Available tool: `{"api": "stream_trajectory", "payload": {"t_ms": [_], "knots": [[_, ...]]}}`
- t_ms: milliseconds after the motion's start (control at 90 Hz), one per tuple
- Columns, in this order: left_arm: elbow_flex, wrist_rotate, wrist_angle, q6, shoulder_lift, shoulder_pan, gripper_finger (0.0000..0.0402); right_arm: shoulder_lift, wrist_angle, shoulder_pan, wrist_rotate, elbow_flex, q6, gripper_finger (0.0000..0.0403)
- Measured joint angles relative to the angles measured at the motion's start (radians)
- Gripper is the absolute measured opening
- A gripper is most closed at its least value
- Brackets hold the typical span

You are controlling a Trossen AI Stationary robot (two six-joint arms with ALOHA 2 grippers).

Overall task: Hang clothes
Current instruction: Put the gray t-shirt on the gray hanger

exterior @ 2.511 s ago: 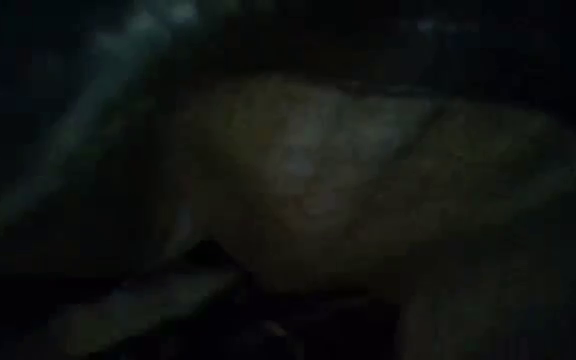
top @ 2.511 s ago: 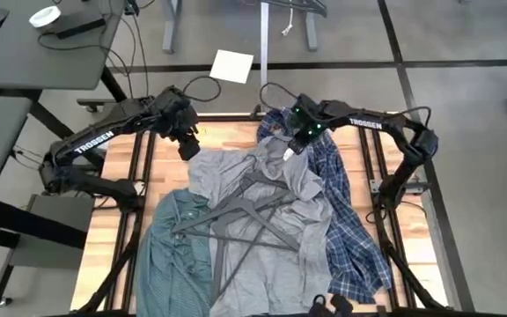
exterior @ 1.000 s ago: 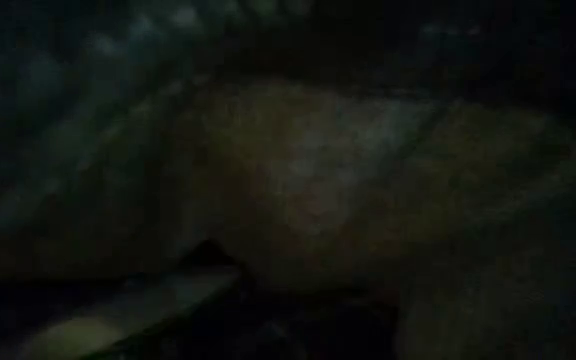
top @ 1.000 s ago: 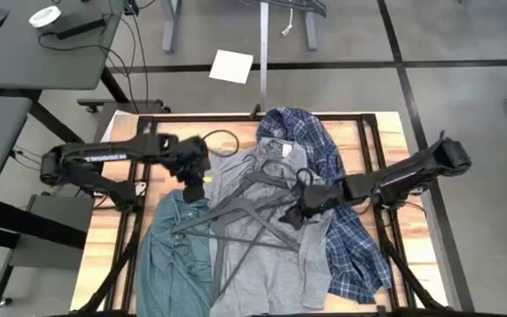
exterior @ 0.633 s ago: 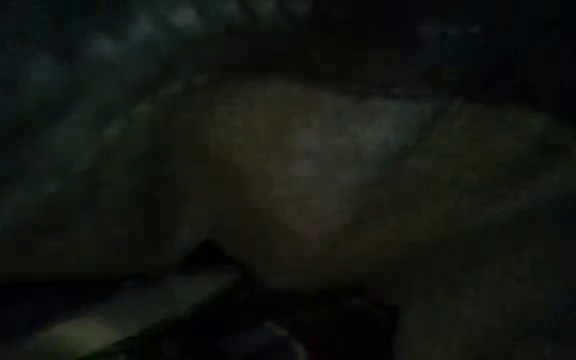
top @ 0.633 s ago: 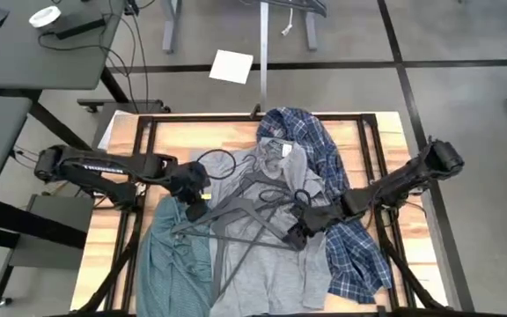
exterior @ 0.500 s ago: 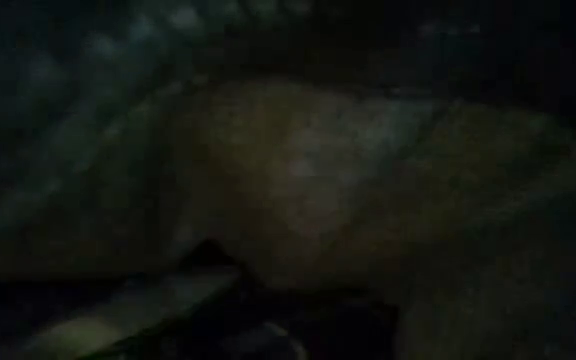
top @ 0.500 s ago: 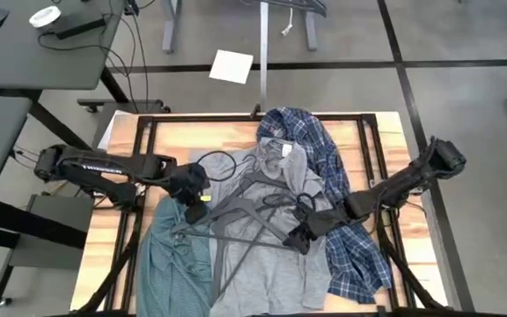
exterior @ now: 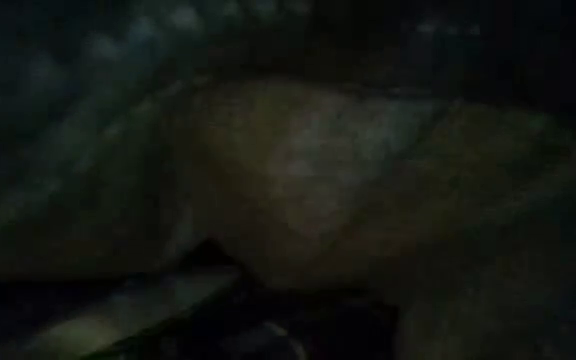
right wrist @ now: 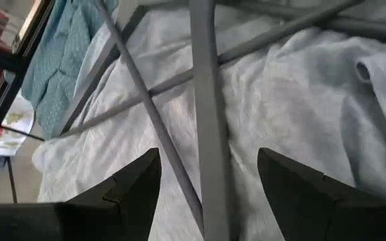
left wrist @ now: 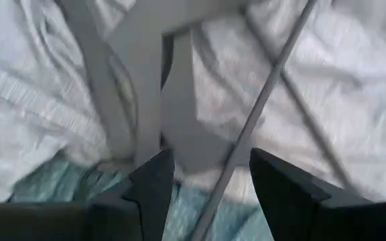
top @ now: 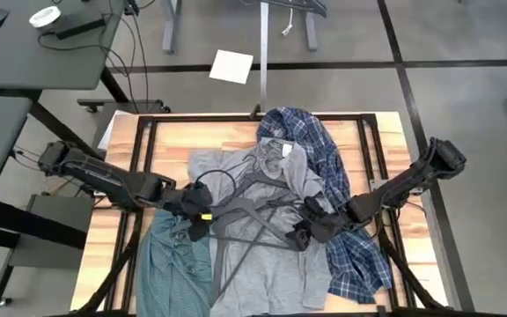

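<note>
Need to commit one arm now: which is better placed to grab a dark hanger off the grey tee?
Right, probably. The right tool is open with a thin dark hanger bar running between its fingers over the grey short-sleeve tee. The left tool, also open, sits at the hangers' edge by the green fine-checked shirt.
</note>
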Motion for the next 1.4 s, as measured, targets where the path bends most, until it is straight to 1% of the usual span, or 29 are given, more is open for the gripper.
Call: {"api": "stream_trajectory", "payload": {"t_ms": [67,156,289,356,444,644,711,844,911,1111,1178,1267,1333,1400], "knots": [[-0.032,0.002,0.036,-0.023,0.013,-0.010,0.0180,0.029,0.024,-0.016,-0.006,-0.001,-0.002,0.0232],[-0.068,0.030,0.150,-0.030,0.035,-0.032,0.0180,0.067,0.097,-0.035,-0.010,-0.001,-0.018,0.0232],[-0.095,0.052,0.248,-0.015,0.097,-0.061,0.0180,0.142,0.232,-0.056,-0.077,-0.001,-0.037,0.0232],[-0.100,0.051,0.264,-0.014,0.131,-0.066,0.0180,0.177,0.264,-0.062,-0.107,0.001,-0.036,0.0232],[-0.103,0.051,0.274,-0.012,0.178,-0.072,0.0180,0.215,0.256,-0.064,-0.111,0.000,-0.020,0.0232],[-0.102,0.050,0.288,0.017,0.259,-0.074,0.0180,0.221,0.273,-0.064,-0.121,-0.001,-0.026,0.0232],[-0.101,0.047,0.294,0.037,0.276,-0.074,0.0180,0.221,0.295,-0.064,-0.139,-0.001,-0.033,0.0232],[-0.100,0.040,0.325,0.084,0.306,-0.075,0.0180,0.233,0.335,-0.063,-0.140,-0.001,-0.005,0.0232],[-0.101,0.027,0.345,0.102,0.325,-0.075,0.0180,0.259,0.396,-0.062,-0.139,0.000,0.003,0.0232],[-0.100,0.018,0.363,0.106,0.346,-0.074,0.0180,0.314,0.468,-0.061,-0.154,-0.001,0.042,0.0229],[-0.101,0.015,0.362,0.106,0.342,-0.074,0.0180,0.316,0.494,-0.061,-0.167,-0.001,0.042,0.0217],[-0.101,0.014,0.360,0.106,0.339,-0.074,0.0180,0.316,0.519,-0.060,-0.191,-0.001,0.027,0.0184],[-0.101,0.013,0.359,0.106,0.339,-0.074,0.0180,0.316,0.518,-0.057,-0.209,-0.001,0.019,0.0146],[-0.101,0.012,0.359,0.102,0.340,-0.074,0.0180,0.316,0.516,-0.056,-0.219,-0.001,0.016,0.0096]]}}
